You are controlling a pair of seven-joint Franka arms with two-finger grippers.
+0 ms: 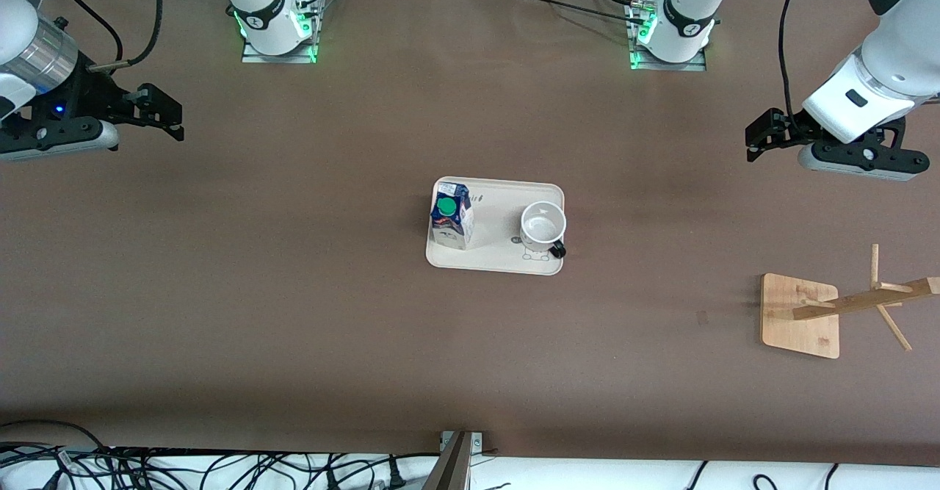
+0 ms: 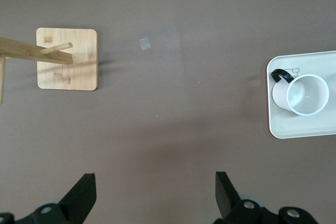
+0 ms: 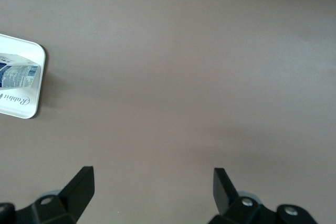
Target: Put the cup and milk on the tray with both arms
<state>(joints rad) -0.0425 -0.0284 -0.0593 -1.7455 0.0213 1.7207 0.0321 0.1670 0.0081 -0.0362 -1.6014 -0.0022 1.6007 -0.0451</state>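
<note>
The left end effector [image 1: 756, 139] hangs wide open and empty over bare table [image 1: 294, 328] at the left arm's end, and the right end effector [image 1: 163, 114], equally wide open and empty, hangs over the right arm's end. Between them, well apart from both, the cream tray [image 1: 499, 261] carries the upright milk carton [image 1: 452, 218] and the white cup [image 1: 543, 227]. A wooden rack [image 1: 804, 314] stands toward the left arm's end, nearer the front camera than the tray.

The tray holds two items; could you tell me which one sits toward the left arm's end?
The cup, white with a black handle; the milk stands at the tray's other end.
</note>
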